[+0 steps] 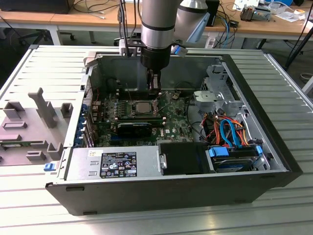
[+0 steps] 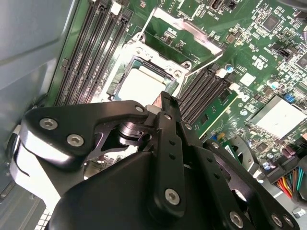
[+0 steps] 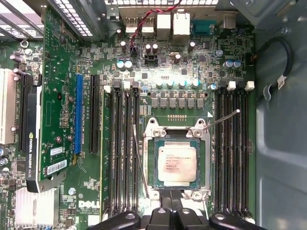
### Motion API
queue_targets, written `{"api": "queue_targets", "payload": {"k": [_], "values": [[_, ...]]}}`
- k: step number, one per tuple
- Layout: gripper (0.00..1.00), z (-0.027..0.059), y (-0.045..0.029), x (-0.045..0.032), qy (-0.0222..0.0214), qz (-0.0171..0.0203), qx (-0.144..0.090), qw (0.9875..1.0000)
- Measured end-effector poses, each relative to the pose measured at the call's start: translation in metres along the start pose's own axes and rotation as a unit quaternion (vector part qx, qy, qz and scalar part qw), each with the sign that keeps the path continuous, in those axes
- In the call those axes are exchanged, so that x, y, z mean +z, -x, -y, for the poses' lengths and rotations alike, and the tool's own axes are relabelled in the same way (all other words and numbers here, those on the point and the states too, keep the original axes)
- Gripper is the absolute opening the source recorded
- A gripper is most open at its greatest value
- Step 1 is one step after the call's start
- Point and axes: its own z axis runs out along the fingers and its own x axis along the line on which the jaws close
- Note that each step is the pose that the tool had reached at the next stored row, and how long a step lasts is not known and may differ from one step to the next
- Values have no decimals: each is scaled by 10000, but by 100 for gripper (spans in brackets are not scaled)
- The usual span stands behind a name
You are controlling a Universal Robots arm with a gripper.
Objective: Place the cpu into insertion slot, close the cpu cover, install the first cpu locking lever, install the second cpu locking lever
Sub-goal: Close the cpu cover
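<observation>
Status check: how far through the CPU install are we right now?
Done: the cpu lies seated in the insertion slot. In hand: the gripper hangs close over the socket's edge. Left: the cpu cover stands tilted up, off the chip, so it is not closed. One locking lever and the other lever both angle up, unlatched.

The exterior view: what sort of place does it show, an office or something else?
Most likely a robotics or electronics laboratory, not an ordinary office. A grey cylindrical robot arm reaches into an open black metal computer case on a ribbed silver metal table, and long wooden workbenches behind carry loose cables.
</observation>
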Motion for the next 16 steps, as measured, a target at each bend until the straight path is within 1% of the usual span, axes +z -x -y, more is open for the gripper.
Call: {"api": "queue_targets", "payload": {"k": [13,16], "values": [[11,72,-1,-5,43,1,-1,10000],[11,99,-1,-10,60,1,-1,10000]]}}
